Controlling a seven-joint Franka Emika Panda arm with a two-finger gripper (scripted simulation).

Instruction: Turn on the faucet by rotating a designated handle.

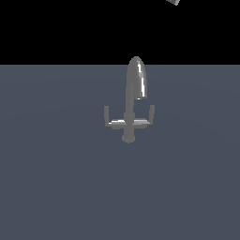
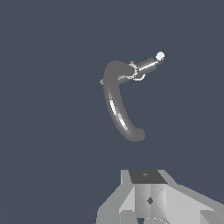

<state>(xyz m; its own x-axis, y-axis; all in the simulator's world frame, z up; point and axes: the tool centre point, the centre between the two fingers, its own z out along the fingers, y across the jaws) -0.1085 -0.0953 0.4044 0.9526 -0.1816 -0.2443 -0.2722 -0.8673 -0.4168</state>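
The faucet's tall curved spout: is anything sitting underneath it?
Under the spout only the crossbar, round base and bare grey surface show. The spot directly beneath the base is covered.

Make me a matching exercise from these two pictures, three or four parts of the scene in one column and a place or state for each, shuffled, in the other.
Column one:
1. spout
2. crossbar
3. handle at the exterior view's right
4. gripper

Column two:
A. short upright lever at the end of an arm
B. tall and arched, with a bright highlight
C. apart from the faucet, touching nothing
D. lies horizontal, low on the faucet, above the round base

Pairs: 1-B, 2-D, 3-A, 4-C
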